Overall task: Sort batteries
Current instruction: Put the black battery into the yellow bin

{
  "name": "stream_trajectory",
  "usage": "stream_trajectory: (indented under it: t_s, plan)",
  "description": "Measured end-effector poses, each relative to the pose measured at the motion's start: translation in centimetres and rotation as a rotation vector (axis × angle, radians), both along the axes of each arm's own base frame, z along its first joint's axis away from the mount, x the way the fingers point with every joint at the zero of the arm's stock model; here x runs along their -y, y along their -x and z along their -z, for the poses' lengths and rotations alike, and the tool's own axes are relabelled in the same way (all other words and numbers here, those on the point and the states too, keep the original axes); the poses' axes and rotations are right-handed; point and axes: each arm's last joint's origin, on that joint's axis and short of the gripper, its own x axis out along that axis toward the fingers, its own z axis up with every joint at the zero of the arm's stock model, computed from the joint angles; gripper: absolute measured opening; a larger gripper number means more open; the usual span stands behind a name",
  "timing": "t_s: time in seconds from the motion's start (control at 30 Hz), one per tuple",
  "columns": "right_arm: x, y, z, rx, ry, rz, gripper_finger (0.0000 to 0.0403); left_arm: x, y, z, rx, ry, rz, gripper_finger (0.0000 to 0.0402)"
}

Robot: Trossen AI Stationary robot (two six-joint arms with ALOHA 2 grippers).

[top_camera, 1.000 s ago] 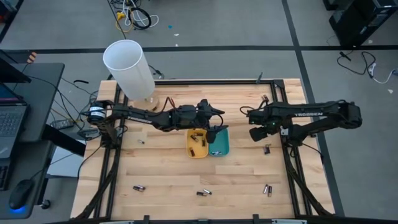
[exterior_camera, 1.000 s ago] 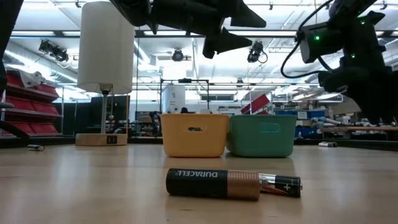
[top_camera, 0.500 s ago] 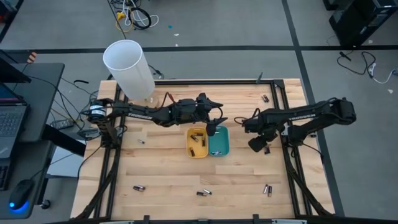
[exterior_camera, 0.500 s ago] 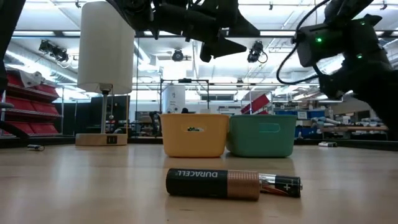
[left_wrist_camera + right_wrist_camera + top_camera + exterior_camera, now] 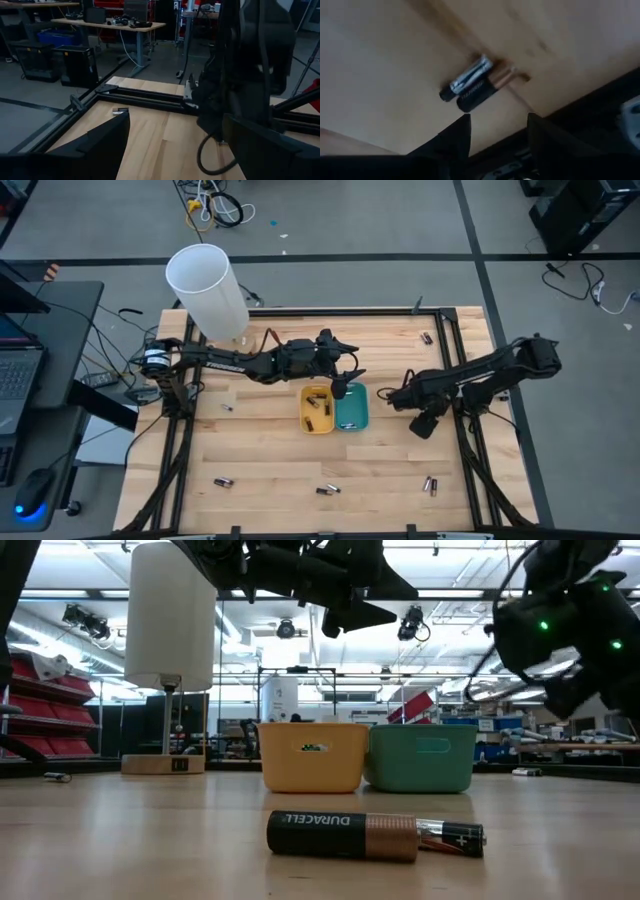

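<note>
Two batteries (image 5: 470,86), one dark and copper, one slimmer and silvery, lie side by side on the wood near the table's right rail. My right gripper (image 5: 497,125) hangs just above them, pointing down, open, touching nothing; in the high view the right gripper (image 5: 422,424) covers them. My left gripper (image 5: 344,383) hovers open over the far ends of the yellow tray (image 5: 318,411) and teal tray (image 5: 352,410). Several batteries lie in the yellow tray. A big battery (image 5: 345,835) with a slimmer one (image 5: 452,837) behind it lies near the table's near edge.
Loose batteries lie at the near left (image 5: 222,481), near middle (image 5: 328,489), near right (image 5: 432,484), far right corner (image 5: 426,337) and left side (image 5: 227,407). A white lamp (image 5: 207,290) stands at the far left corner. Black frame rails (image 5: 470,450) border the table.
My right gripper has swung toward the table's near edge and come down, tipping to point down over the battery pair by the right rail. My left gripper drew back slightly toward the far edge from over the trays, then held still.
</note>
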Motion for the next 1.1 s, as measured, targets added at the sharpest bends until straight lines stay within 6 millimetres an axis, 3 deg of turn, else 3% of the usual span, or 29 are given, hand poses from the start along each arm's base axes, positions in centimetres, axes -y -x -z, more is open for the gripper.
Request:
stream_trajectory:
  t_s: [0.23, 0.53, 0.7, 0.97, 1.1]
  plan:
    - [-0.3, -0.6, 1.5, 0.008, -0.021, -0.010, 0.0205, 0.0, 0.0, 0.0, -0.001, -0.002, 0.000, 0.0335]
    - [-0.4, -1.4, 1.9, 0.078, -0.014, 0.012, 0.0190, 0.0, 0.0, 0.0, -0.003, -0.002, 0.000, 0.0335]
    - [-0.4, -1.6, 2.5, 0.060, -0.027, -0.004, 0.0147, 0.0, 0.0, 0.0, -0.003, -0.003, 0.000, 0.0335]
    - [-0.4, -1.8, 2.8, 0.056, -0.044, -0.022, 0.0026, -0.1, -0.1, -0.3, 0.004, -0.005, -0.032, 0.0329]
    - [-0.4, -1.5, 2.1, 0.088, -0.011, -0.014, 0.0024, -0.3, -0.5, -1.6, 0.019, -0.008, -0.042, 0.0318]
